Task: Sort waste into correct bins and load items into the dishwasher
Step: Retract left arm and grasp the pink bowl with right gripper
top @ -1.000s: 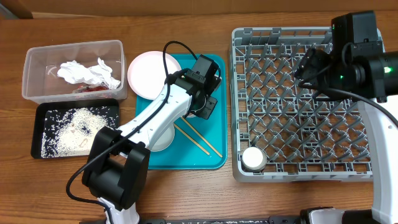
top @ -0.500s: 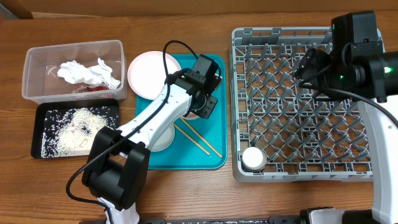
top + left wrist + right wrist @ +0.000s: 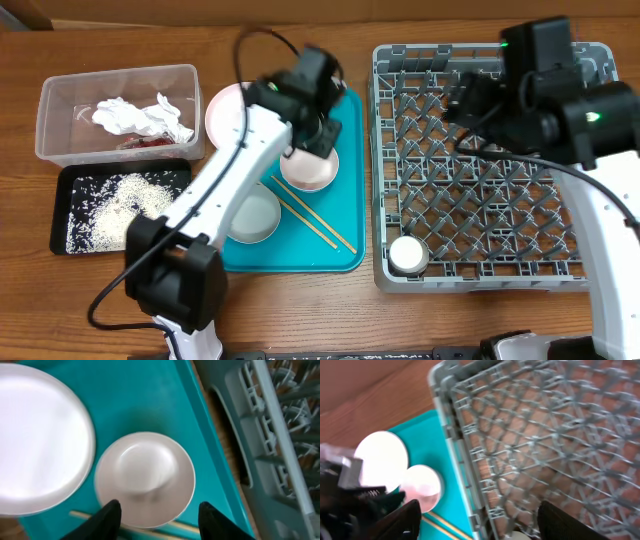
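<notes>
A pale pink bowl (image 3: 308, 168) sits on the flat teal tray (image 3: 345, 250), with a second bowl (image 3: 252, 215) to its front left and two chopsticks (image 3: 315, 220) between them. The plate (image 3: 228, 115) lies at the tray's far left corner. My left gripper (image 3: 320, 135) hangs open and empty above the pink bowl (image 3: 145, 477), which shows between its fingertips (image 3: 109, 519). My right gripper (image 3: 465, 105) is open and empty over the grey dish rack (image 3: 480, 170). A white cup (image 3: 408, 256) stands in the rack's front left corner.
The clear tub (image 3: 60, 95) at far left holds the white napkin (image 3: 140, 118) and the red wrapper (image 3: 150, 143). The black tray (image 3: 62, 200) in front of it holds rice grains (image 3: 125, 200). The right wrist view shows the rack (image 3: 530, 435), plate (image 3: 380, 460) and bowl (image 3: 422, 487).
My left gripper has lifted off the pink bowl and drawn back toward the far side, so most of the bowl now shows. My right arm has shifted left over the rack.
</notes>
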`<state>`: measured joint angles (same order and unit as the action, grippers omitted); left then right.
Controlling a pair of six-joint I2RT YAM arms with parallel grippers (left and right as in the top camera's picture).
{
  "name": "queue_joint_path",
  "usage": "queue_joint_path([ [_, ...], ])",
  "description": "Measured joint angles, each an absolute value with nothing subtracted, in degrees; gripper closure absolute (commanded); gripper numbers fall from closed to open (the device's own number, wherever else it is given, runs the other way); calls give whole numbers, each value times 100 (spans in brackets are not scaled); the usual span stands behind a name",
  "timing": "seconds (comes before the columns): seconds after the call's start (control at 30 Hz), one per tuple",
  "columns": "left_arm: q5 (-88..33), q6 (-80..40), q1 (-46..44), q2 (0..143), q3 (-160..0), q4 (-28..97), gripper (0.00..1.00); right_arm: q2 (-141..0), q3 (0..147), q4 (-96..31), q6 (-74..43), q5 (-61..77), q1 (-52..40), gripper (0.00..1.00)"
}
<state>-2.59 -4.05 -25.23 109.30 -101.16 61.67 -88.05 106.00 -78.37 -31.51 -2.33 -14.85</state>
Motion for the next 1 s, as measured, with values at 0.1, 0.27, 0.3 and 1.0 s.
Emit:
queue_joint_path([
  [0.1,-377,-613,-2217,10930,-10722,6569,45,-9002,10600,-7544,-3151,-143,-1859,25],
  [0.27,-738,-825,-1500,10930,-11445,7087,42,-9526,10600,-7196,-3148,-25,-2449,26],
  [0.3,-797,-862,-1323,10930,-11563,7166,39,-9754,10600,-7113,-3151,-21,-2644,26],
  [1.0,-1098,-998,207,10930,-11747,7336,0,-12722,10595,-6265,-3295,130,-3315,61],
])
